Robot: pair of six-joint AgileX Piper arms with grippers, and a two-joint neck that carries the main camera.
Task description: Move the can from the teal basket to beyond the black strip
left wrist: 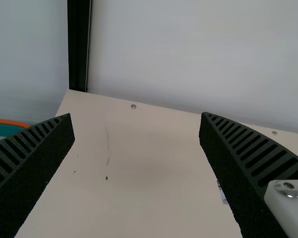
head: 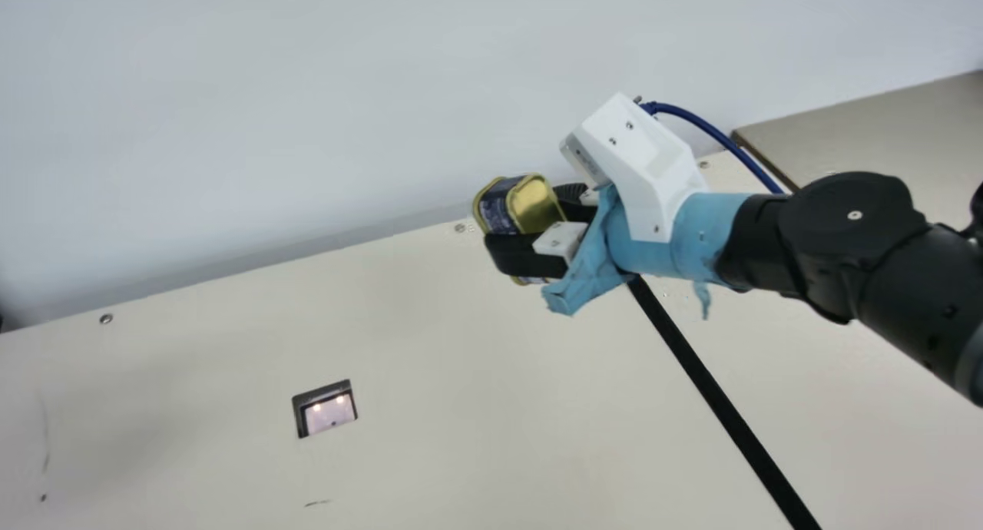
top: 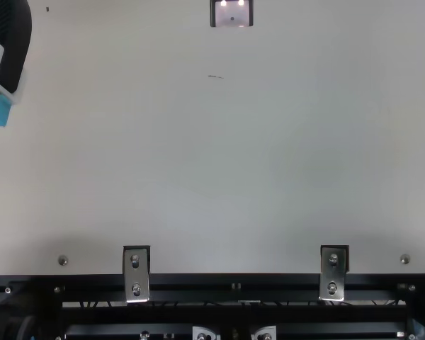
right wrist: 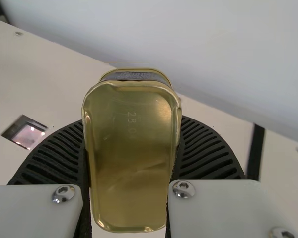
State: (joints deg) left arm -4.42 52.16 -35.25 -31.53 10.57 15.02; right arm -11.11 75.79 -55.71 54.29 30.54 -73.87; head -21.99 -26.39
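Teal basket [left wrist: 9,122]: can already out.
Left gripper [left wrist: 136,119]: fingers apart, unloaded.
Can [head: 501,206]: held aloft.
Right gripper [head: 534,223]: clamped on the can.
Black strip [head: 718,399]: can left of it; we judge crossing, lowering, release remain.

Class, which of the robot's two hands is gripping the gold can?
The right hand, in the main view: its fingers clasp the can from both sides, while the left hand stands open with nothing between its fingers.
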